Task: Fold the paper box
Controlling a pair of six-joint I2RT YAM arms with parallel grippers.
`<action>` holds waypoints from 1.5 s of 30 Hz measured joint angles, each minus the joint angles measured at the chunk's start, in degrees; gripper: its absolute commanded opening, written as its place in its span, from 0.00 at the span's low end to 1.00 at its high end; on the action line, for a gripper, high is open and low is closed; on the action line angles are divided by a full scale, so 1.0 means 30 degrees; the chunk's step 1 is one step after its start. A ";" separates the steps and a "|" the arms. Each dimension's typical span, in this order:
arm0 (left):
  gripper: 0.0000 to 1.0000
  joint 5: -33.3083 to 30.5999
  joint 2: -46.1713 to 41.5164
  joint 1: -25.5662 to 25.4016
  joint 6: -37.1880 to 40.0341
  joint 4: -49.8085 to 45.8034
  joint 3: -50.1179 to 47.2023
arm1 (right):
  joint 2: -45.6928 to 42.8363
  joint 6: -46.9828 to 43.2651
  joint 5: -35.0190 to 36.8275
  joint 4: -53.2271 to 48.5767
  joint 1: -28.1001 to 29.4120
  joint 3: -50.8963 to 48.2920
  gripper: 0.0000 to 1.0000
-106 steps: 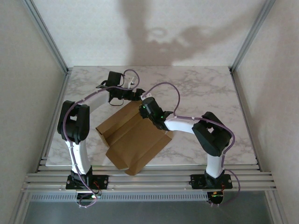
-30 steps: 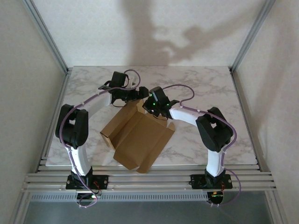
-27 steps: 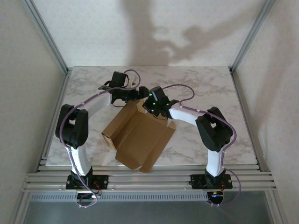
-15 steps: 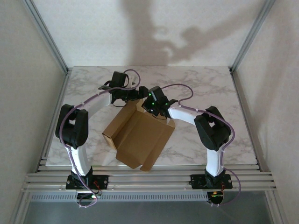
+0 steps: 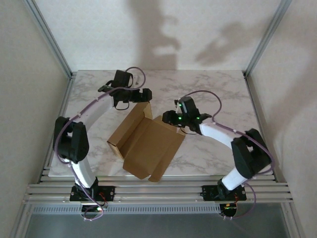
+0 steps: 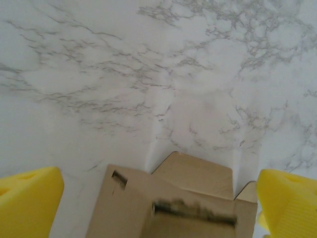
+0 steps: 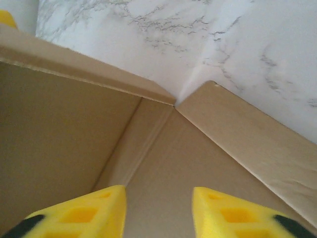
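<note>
On the bench (image 5: 223,84) the paper box (image 5: 146,146) lies half-formed at its middle, a wall raised at its far corner; I judge it light, stiff in the panels, floppy at the creases, best pinched on a flap edge beside a fold. My left jaws (image 6: 158,198) hang wide apart beyond that corner, my right jaws (image 7: 158,210) parted, empty, over the box's inside

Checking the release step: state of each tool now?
Left tool: open, holding nothing.
Right tool: open, holding nothing, over the box.
</note>
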 measured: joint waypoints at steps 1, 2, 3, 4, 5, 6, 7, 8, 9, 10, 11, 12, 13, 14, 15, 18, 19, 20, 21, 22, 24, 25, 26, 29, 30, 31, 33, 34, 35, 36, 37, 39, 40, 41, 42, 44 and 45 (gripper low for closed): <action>0.99 -0.0175 -0.0488 0.0000 0.0211 -0.0291 -0.0044 | -0.0583 -0.0641 -0.0372 -0.0284 -0.0481 -0.0474 0.50; 0.99 -0.0408 -0.1056 -0.0007 0.0408 -0.0488 -0.0189 | -0.1107 -0.1246 -0.0597 -0.0656 -0.0925 -0.0903 0.52; 0.99 -0.0495 -0.1552 -0.0007 0.0539 -0.0641 -0.0372 | -0.1479 -0.1698 -0.0787 -0.1027 -0.1282 -0.1224 0.53; 0.99 -0.0583 -0.2149 -0.0044 0.0750 -0.0838 -0.0641 | -0.1843 -0.2288 -0.1013 -0.1464 -0.1719 -0.1537 0.54; 0.99 -0.0663 -0.2732 -0.0066 0.0940 -0.1035 -0.0976 | -0.2171 -0.2943 -0.1239 -0.1967 -0.2149 -0.1807 0.54; 0.99 -0.0794 -0.3286 -0.0124 0.1166 -0.1239 -0.1348 | -0.2339 -0.3432 -0.1421 -0.2331 -0.2441 -0.1960 0.54; 0.99 -0.0874 -0.3789 -0.0211 0.1377 -0.1479 -0.1727 | -0.2419 -0.4051 -0.1559 -0.2820 -0.2747 -0.2040 0.54; 0.99 -0.1005 -0.4240 -0.0335 0.1610 -0.1778 -0.2120 | -0.2404 -0.4677 -0.1654 -0.3249 -0.2973 -0.2047 0.54; 0.99 -0.1071 -0.4575 -0.0474 0.1858 -0.2069 -0.2433 | -0.2346 -0.5158 -0.1698 -0.3548 -0.3118 -0.2047 0.54; 0.99 -0.1217 -0.4852 -0.0634 0.2091 -0.2361 -0.2761 | -0.2251 -0.5770 -0.1719 -0.3905 -0.3279 -0.2047 0.54; 0.99 -0.1443 -0.5078 -0.0809 0.2346 -0.2761 -0.3089 | -0.2098 -0.6295 -0.1719 -0.4189 -0.3410 -0.2040 0.54; 0.99 -0.1581 -0.5217 -0.0940 0.2514 -0.3016 -0.3308 | -0.1902 -0.6659 -0.1705 -0.4364 -0.3497 -0.2025 0.55; 0.99 -0.1785 -0.5355 -0.1071 0.2739 -0.3337 -0.3570 | -0.1530 -0.7118 -0.1712 -0.4524 -0.3599 -0.2004 0.54; 0.99 -0.1960 -0.5479 -0.1166 0.2929 -0.3606 -0.3803 | -0.1100 -0.7482 -0.1683 -0.4707 -0.3694 -0.1923 0.54; 0.99 -0.2055 -0.5581 -0.1231 0.3060 -0.3803 -0.3971 | -0.0699 -0.7766 -0.1603 -0.4838 -0.3745 -0.1851 0.54; 0.99 -0.2237 -0.5894 -0.1384 0.3410 -0.4240 -0.4335 | 0.0481 -0.8429 -0.1209 -0.5144 -0.3803 -0.1676 0.54; 0.99 -0.2295 -0.5974 -0.1450 0.3490 -0.4291 -0.4386 | 0.0787 -0.8546 -0.1042 -0.5275 -0.3818 -0.1632 0.55; 0.99 -0.2317 -0.6033 -0.1537 0.3563 -0.4328 -0.4401 | 0.0998 -0.8684 -0.0933 -0.5355 -0.3825 -0.1588 0.55; 0.99 -0.2353 -0.6054 -0.1654 0.3636 -0.4320 -0.4401 | 0.1115 -0.8779 -0.0896 -0.5384 -0.3825 -0.1559 0.55; 0.99 -0.2361 -0.6062 -0.1770 0.3708 -0.4320 -0.4401 | 0.1209 -0.8874 -0.0874 -0.5399 -0.3825 -0.1494 0.56; 0.99 -0.2404 -0.6062 -0.1953 0.3810 -0.4320 -0.4401 | 0.1384 -0.8954 -0.0882 -0.5391 -0.3825 -0.1268 0.55; 0.99 -0.2463 -0.6062 -0.2025 0.3847 -0.4320 -0.4401 | 0.1508 -0.8976 -0.0918 -0.5391 -0.3825 -0.1115 0.55; 0.99 -0.2528 -0.6062 -0.2091 0.3847 -0.4313 -0.4401 | 0.1617 -0.9012 -0.0940 -0.5377 -0.3825 -0.0984 0.55; 0.99 -0.2936 -0.6062 -0.2135 0.3840 -0.4299 -0.4415 | 0.1851 -0.9092 -0.1071 -0.5340 -0.3825 -0.0838 0.54; 0.99 -0.3067 -0.6062 -0.2135 0.3840 -0.4299 -0.4422 | 0.1902 -0.9100 -0.1071 -0.5340 -0.3825 -0.0838 0.54; 0.99 -0.3169 -0.6062 -0.2135 0.3832 -0.4284 -0.4452 | 0.1967 -0.9100 -0.1071 -0.5333 -0.3825 -0.0831 0.54; 0.99 -0.3395 -0.6062 -0.2135 0.3832 -0.4255 -0.4524 | 0.2178 -0.9165 -0.1078 -0.5340 -0.3825 -0.0707 0.54; 0.99 -0.3490 -0.6062 -0.2135 0.3832 -0.4248 -0.4561 | 0.2317 -0.9194 -0.1078 -0.5340 -0.3825 -0.0583 0.54; 0.99 -0.3519 -0.6062 -0.2135 0.3825 -0.4240 -0.4612 | 0.2433 -0.9245 -0.1071 -0.5340 -0.3825 -0.0459 0.54; 0.99 -0.3563 -0.6062 -0.2135 0.3832 -0.4240 -0.4641 | 0.2499 -0.9304 -0.1071 -0.5333 -0.3825 -0.0364 0.54; 0.99 -0.3570 -0.6062 -0.2135 0.3832 -0.4240 -0.4692 | 0.2543 -0.9333 -0.1071 -0.5340 -0.3825 -0.0262 0.54; 0.99 -0.3570 -0.6062 -0.2135 0.3825 -0.4248 -0.4787 | 0.2572 -0.9435 -0.1078 -0.5333 -0.3825 -0.0102 0.53; 0.99 -0.3570 -0.6062 -0.2135 0.3825 -0.4226 -0.4838 | 0.2579 -0.9457 -0.1093 -0.5333 -0.3825 -0.0029 0.52; 0.99 -0.3570 -0.6062 -0.2135 0.3818 -0.4233 -0.4881 | 0.2630 -0.9508 -0.1188 -0.5362 -0.3825 0.0080 0.51; 0.99 -0.3563 -0.6062 -0.2135 0.3818 -0.4233 -0.4903 | 0.2688 -0.9551 -0.1282 -0.5377 -0.3825 0.0182 0.50; 0.99 -0.3555 -0.6062 -0.2135 0.3767 -0.4218 -0.4940 | 0.2863 -0.9712 -0.1494 -0.5399 -0.3825 0.0408 0.49; 0.99 -0.3555 -0.6054 -0.2135 0.3759 -0.4218 -0.4940 | 0.2922 -0.9785 -0.1530 -0.5406 -0.3825 0.0481 0.48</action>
